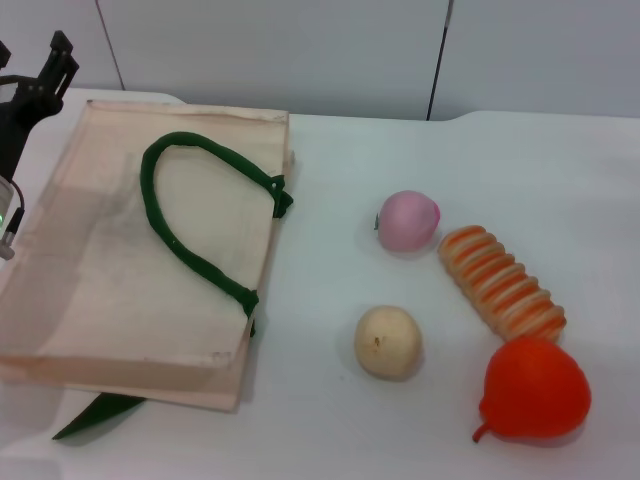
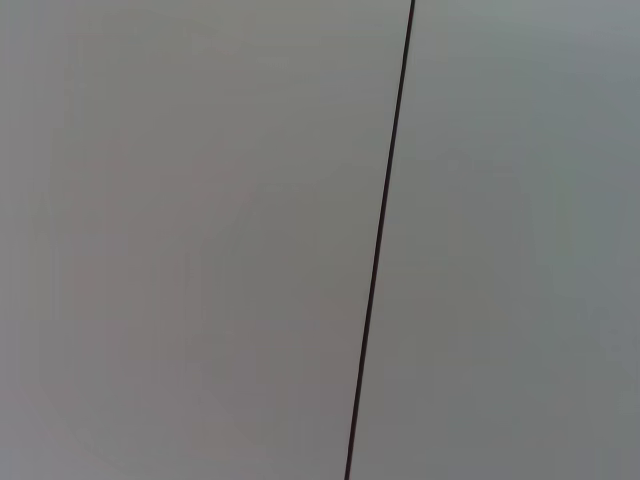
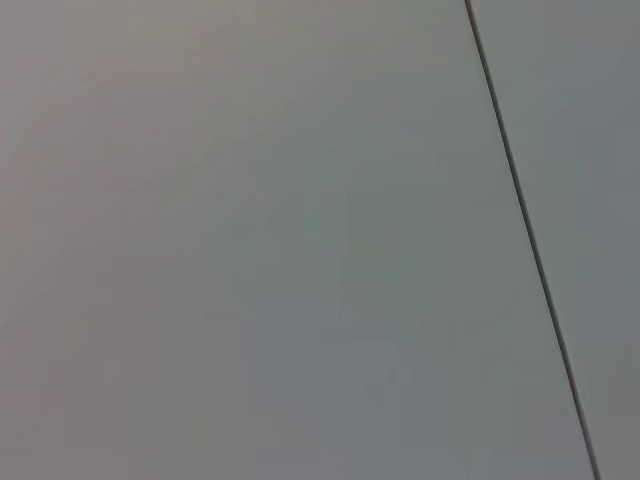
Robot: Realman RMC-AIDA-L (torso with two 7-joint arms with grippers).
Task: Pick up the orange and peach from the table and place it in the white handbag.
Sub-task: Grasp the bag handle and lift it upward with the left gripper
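Left gripper (image 1: 50,62) raised at the far corner of the flat cream cloth handbag (image 1: 110,290); fingers wide open, nothing held. Right gripper unseen. Glossy red-orange fruit (image 1: 535,388) and small pink peach (image 1: 407,220) lie well off to its right. Suggest lifting the bag mouth open first.

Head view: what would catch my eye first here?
Probably the glossy orange at the table's near right, next to a striped ridged oblong. On the left, the big white handbag lies flat with green handles, and the left pincer is by its far corner.
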